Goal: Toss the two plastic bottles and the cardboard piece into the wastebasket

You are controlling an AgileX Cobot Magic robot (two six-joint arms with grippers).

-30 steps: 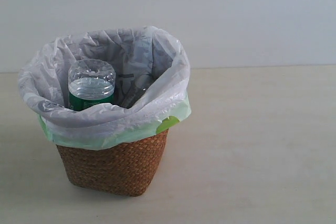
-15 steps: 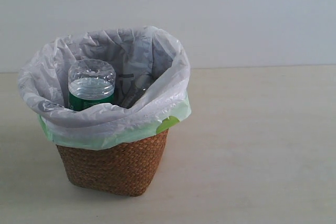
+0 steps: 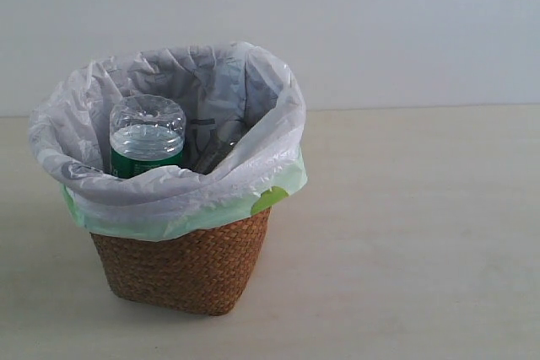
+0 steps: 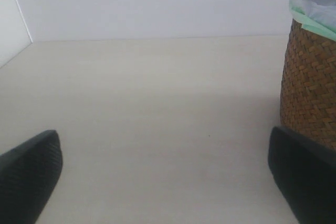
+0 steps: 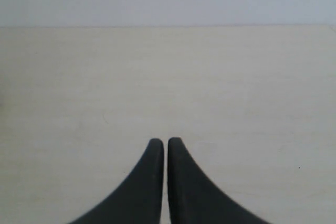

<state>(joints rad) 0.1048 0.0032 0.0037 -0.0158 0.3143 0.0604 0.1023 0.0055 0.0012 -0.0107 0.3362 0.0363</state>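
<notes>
Wastebasket (image 3: 181,267) at frame left holds the green-label bottle (image 3: 147,137) base-up, perhaps another beside it; our left end effector (image 4: 163,139) gapes wide, our right end effector (image 5: 165,142) is pinched together.

Soft, even light fills the exterior view, and the picture is pale, low in contrast and slightly hazy. The basket (image 3: 190,271) throws only a faint, blurred shadow on the table (image 3: 405,233) around its foot. A mild sheen sits on the clear bottle (image 3: 147,137). In the left wrist view the fingers (image 4: 29,174) of the left gripper (image 4: 165,182) are dark, out-of-focus shapes in the corners. A broad dim band crosses the table, while the basket's weave is fairly crisp. In the right wrist view the right gripper (image 5: 166,145) is near-black and soft-edged, with no surface detail, and the table looks washed out.
</notes>
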